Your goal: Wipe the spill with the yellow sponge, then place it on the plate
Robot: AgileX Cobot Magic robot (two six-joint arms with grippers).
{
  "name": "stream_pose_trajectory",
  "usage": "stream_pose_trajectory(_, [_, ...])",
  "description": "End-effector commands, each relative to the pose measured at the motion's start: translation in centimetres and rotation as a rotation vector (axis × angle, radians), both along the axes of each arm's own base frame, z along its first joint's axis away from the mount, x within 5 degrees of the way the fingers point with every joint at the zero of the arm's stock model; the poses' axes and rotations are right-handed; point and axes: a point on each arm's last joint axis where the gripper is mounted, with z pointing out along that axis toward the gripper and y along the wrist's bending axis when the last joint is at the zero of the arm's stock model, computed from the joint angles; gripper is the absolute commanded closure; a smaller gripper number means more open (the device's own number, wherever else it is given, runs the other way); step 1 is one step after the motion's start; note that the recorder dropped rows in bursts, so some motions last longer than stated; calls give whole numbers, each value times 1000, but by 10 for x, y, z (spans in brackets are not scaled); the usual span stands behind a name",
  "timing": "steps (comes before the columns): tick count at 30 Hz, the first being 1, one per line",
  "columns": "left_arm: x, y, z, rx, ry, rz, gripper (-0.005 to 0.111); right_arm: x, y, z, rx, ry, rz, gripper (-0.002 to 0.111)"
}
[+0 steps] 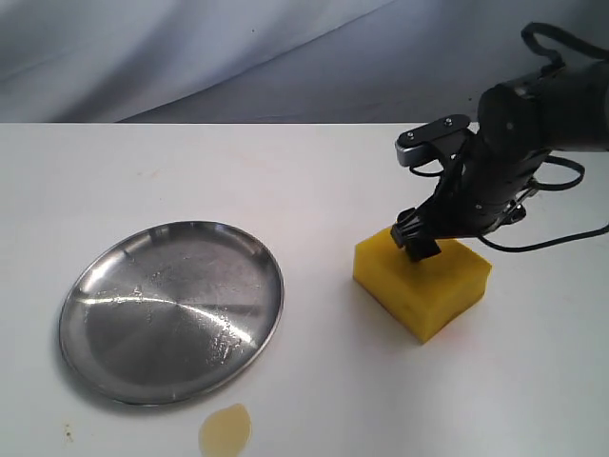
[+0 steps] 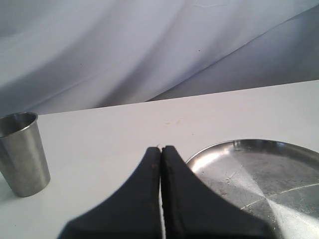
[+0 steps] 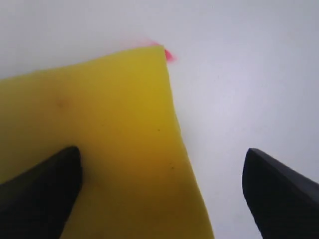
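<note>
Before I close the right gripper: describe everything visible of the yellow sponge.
The yellow sponge is a thick bright yellow foam block with a squarish top, lying flat on the white table, right of the plate and apart from it. The right gripper stands open at its top, one finger over the foam, one beyond its edge.

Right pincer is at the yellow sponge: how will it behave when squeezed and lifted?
The sponge looks like thick foam, so it will probably squash in the open right pincer. Likely light for its bulk. Blocky and flat-based, it should not roll.
</note>
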Motion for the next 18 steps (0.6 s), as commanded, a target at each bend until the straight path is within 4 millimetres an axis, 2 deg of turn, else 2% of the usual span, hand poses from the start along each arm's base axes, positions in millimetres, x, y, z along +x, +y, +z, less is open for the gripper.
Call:
stream_pose_trajectory(1, [0,0,-1,-3,-5,-6,107,5,1,-24,-36,39,9,28])
stream_pose_trajectory(4, [0,0,-1,-3,-5,-6,107,5,1,-41,-57,79,9,31])
stream_pose_trajectory(6, [0,0,-1,-3,-5,-6,107,5,1,-50,-69,103,9,43])
stream_pose_trajectory(9, [0,0,-1,-3,-5,-6,107,3,0,-58,-83,141,2,72])
stream_pose_trajectory(11, [0,0,-1,-3,-5,-6,107,2,0,-62,-96,162,0,95])
stream_pose_trajectory(13, [0,0,-1,-3,-5,-6,107,1,-1,-62,-105,173,0,108])
stream_pose_trajectory(15, [0,0,-1,-3,-5,-6,107,1,-3,-57,-119,167,7,108])
stream_pose_trajectory(18, [0,0,-1,-3,-5,-6,107,0,-3,-37,-97,130,3,108])
